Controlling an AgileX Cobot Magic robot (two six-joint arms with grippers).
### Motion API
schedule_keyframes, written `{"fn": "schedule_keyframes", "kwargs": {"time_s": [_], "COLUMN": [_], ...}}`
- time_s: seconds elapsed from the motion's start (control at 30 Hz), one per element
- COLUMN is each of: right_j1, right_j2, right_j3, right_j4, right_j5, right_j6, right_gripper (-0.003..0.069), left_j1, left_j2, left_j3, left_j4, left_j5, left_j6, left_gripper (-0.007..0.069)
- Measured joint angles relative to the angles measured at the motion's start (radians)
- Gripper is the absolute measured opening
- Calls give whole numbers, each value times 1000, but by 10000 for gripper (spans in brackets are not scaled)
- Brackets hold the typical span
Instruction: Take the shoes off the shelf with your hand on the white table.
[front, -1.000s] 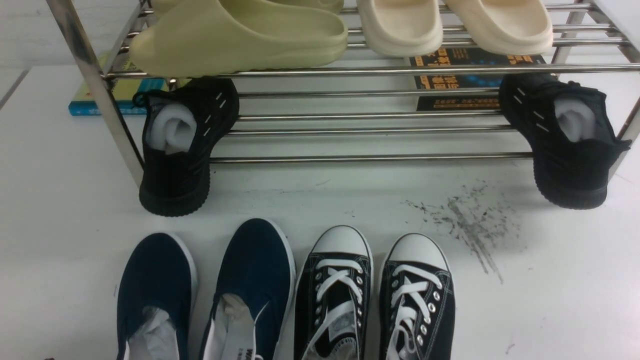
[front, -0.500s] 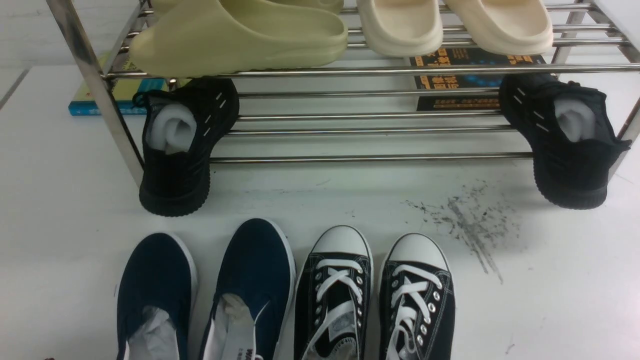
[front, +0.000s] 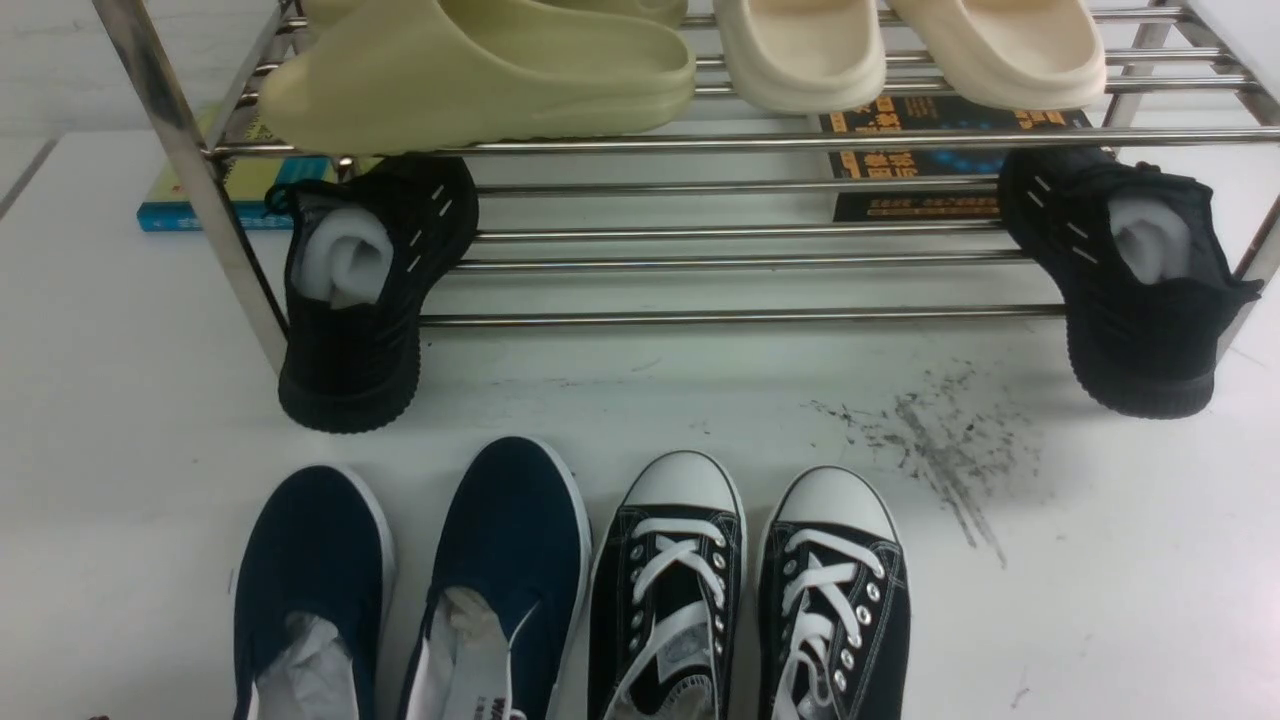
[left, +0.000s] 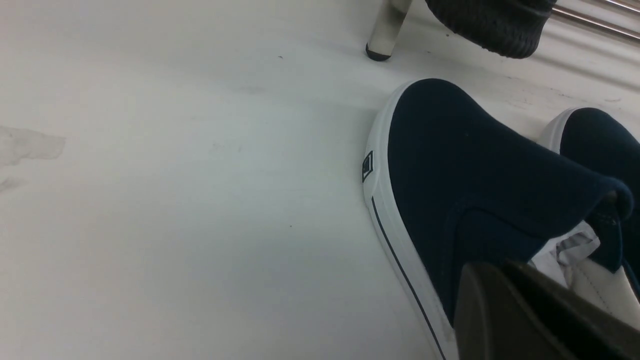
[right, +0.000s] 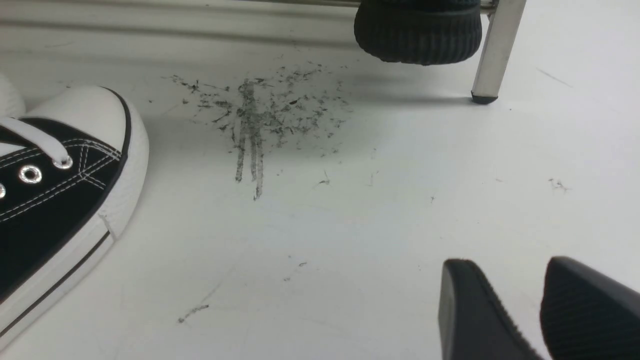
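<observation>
The two navy slip-on shoes stand side by side on the white table (front: 1100, 600) at the near left, toes toward the shelf (front: 740, 318): one (front: 305, 560) on the left, the other (front: 510, 540) to its right, both with paper stuffing. In the left wrist view my left gripper (left: 505, 280) shows as two dark fingers, nearly closed, over the left navy shoe (left: 465, 170). My right gripper (right: 505, 267) is open and empty, low over bare table near the dark scuff (right: 255, 120). Neither gripper shows in the front view.
Black lace-up sneakers (front: 670, 580) (front: 835, 590) stand right of the navy pair. All-black knit sneakers (front: 360, 290) (front: 1130, 280) hang at both ends of the lower tier. Pale slides (front: 480, 70) (front: 900, 45) lie on the upper tier. Books (front: 230, 190) (front: 920, 160) lie behind.
</observation>
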Motion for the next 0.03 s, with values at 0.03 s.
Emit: {"fn": "schedule_keyframes", "kwargs": {"time_s": [0.03], "right_j1": [0], "right_j2": [0], "right_j3": [0], "right_j4": [0], "right_j5": [0], "right_j6": [0], "right_gripper": [239], "left_j1": [0], "left_j2": [0], "left_j3": [0], "left_j4": [0], "left_j5": [0], "left_j6": [0], "left_gripper": [54]}}
